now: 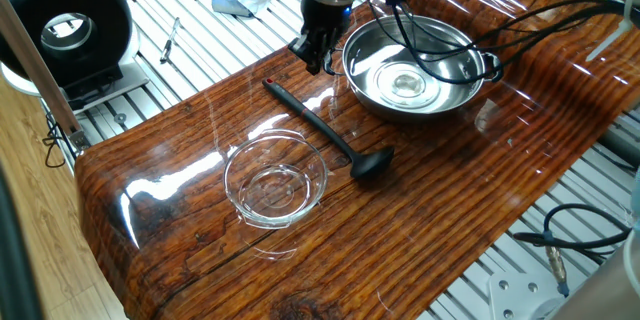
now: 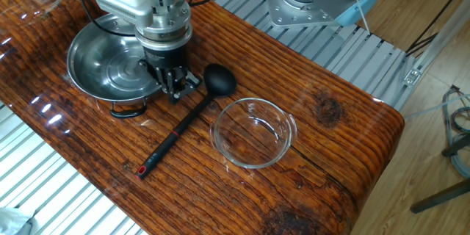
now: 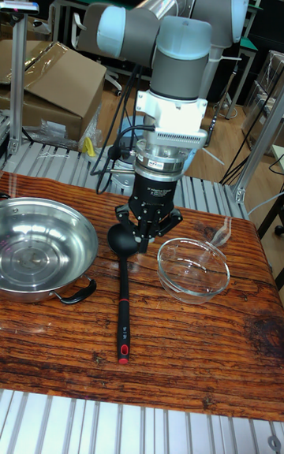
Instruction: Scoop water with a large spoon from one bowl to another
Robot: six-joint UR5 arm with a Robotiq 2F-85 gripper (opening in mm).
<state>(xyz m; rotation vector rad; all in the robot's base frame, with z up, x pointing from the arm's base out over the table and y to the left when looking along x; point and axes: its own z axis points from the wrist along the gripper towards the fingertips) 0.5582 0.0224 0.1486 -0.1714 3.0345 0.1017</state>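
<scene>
A: Three items on the surface (image 2: 345, 128), none of them in my grasp. Item one: the large spoon (image 2: 192, 114), lying flat, round cup toward the far side in the other fixed view, red-marked tip toward the near edge. Item two: the steel bowl (image 1: 415, 68), wide, two black handles, glints of water (image 1: 407, 84) at its bottom. Item three: the glass bowl (image 2: 253, 132), just beside the spoon's handle, apart from it.

B: And your fingers?

A: My gripper (image 2: 175, 87) hangs over the handle near the cup end, beside the steel bowl's rim. The fingers look set close together, holding nothing; they are not parted enough to straddle the handle.

B: Hazards, then. List them.

A: Entry one: the handle is slim and lies flat on glossy wood. If I descend off its line, one finger may land on it and flick it sideways, likely toward the glass bowl. Entry two: if I come down too shallow, I may pinch only the top and the spoon could roll out. Entry three: I stand near the steel bowl's black handle (image 2: 131, 111); a drift that way could knock the bowl and slop water. Entry four: gripping so near the cup leaves a long tail to swing into the glass bowl.
</scene>
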